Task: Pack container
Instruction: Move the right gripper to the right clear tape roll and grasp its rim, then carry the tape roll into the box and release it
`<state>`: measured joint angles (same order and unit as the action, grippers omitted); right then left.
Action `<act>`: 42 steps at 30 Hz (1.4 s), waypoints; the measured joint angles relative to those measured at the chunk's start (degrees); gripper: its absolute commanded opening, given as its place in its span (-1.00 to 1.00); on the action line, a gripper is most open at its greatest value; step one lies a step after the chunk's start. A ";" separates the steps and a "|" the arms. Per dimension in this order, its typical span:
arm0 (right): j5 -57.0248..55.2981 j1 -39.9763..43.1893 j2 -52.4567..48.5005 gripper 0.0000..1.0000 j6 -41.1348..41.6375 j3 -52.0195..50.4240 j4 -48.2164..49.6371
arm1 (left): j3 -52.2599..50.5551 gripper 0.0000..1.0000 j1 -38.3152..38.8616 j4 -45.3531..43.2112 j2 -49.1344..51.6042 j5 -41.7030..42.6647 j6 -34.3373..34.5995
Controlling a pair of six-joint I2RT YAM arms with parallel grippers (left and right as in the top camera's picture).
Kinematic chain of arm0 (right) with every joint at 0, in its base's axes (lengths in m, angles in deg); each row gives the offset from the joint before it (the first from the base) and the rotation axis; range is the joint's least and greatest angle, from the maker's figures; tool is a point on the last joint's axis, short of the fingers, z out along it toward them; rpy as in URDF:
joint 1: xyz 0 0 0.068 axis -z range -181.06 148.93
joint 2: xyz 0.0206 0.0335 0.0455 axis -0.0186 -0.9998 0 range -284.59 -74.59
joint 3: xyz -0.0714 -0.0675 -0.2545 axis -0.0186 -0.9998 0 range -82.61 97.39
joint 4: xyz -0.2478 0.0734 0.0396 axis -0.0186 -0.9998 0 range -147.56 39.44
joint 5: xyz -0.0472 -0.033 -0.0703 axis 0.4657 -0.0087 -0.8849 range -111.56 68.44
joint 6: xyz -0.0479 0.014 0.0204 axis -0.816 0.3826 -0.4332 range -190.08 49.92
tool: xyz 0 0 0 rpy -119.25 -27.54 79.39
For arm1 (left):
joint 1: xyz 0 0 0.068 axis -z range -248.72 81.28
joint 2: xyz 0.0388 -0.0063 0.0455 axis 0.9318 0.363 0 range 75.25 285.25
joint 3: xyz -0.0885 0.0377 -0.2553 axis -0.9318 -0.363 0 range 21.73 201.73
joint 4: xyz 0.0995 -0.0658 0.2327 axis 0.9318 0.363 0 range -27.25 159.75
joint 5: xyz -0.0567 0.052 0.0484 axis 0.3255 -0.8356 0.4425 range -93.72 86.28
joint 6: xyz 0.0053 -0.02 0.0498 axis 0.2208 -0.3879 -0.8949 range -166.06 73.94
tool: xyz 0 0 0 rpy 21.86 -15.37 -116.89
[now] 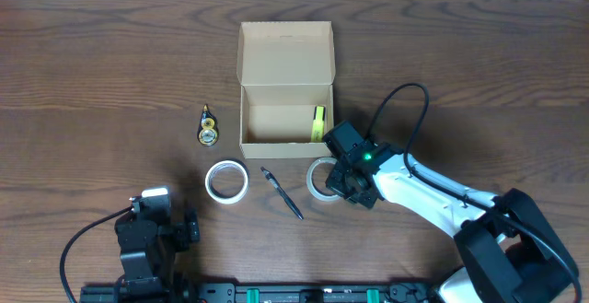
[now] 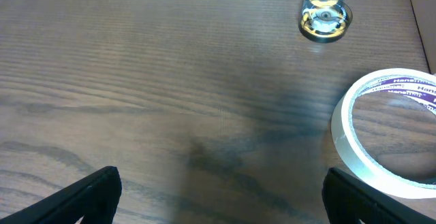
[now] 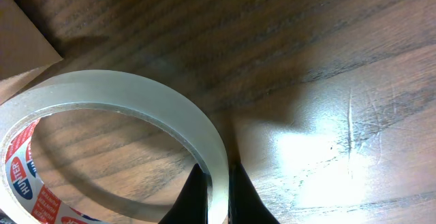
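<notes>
Tan cardboard box (image 1: 285, 64) open, upper centre | step: grasp, my right jaws clamped on translucent tape roll (image 3: 122, 91) wall just below it | left jaws apart | next, I judge: lift roll over the box wall.

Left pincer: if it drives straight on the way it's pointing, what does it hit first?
Only bare table, as far as the left wrist view shows. The open left pincer aims left of the white tape roll and the yellow dispenser. Depth unclear; it may meet the wood.
</notes>
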<state>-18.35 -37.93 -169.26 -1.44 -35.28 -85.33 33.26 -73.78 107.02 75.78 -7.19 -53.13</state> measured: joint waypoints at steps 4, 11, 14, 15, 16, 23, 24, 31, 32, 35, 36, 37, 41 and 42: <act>1.88 0.00 -0.15 -0.97 -0.02 0.48 -4.00 | 0.00 0.91 0.00 0.00 0.00 0.00 0.00; 3.87 -0.92 3.32 -0.98 -1.09 -1.22 -13.22 | 0.00 0.90 0.00 0.00 0.00 0.00 0.00; 4.31 -3.56 6.82 -0.97 -1.29 -1.36 -14.95 | 0.00 0.91 0.00 0.00 0.00 0.00 0.00; 4.37 -4.39 8.00 -0.98 -1.31 -1.36 -15.15 | 0.00 0.91 0.00 0.00 0.00 0.00 0.00; 4.55 -5.03 9.14 -0.98 -1.33 -1.36 -15.26 | 0.00 0.91 0.00 0.00 0.00 0.00 0.00; 4.79 -9.81 20.44 -0.97 -0.98 -1.33 -15.30 | 0.00 0.91 0.00 0.00 0.00 0.00 0.00; 4.63 -9.94 22.38 -0.97 -0.96 -1.29 -15.34 | 0.00 0.91 0.00 0.00 0.00 0.00 0.00; -0.28 -9.75 24.83 -0.97 -3.80 5.92 -15.50 | 0.00 0.91 0.00 0.00 0.00 0.00 0.00; -1.11 -9.07 24.72 -0.97 -5.29 7.67 -15.52 | 0.00 0.91 0.00 0.00 0.00 0.00 0.00; -2.75 -6.43 23.45 -0.97 -10.01 10.51 -15.61 | 0.00 0.90 0.00 0.00 0.00 0.00 0.00; -3.06 -5.11 22.58 -0.97 -12.35 11.54 -15.74 | 0.00 0.90 0.00 0.00 0.00 0.00 0.00; -3.34 -4.11 21.90 -0.97 -14.19 12.24 -15.74 | 0.00 0.91 0.00 0.00 0.00 0.00 0.00; -4.33 1.79 16.59 -0.97 -25.77 18.08 -15.74 | 0.00 0.91 0.00 0.00 0.00 0.00 0.00; -4.48 3.04 14.97 -0.97 -28.83 19.78 -15.74 | 0.00 0.91 0.00 0.00 0.00 0.00 -0.02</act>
<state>-22.83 -34.89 -154.29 -30.27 -15.50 -101.06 33.26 -73.78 107.02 75.78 -7.19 -53.15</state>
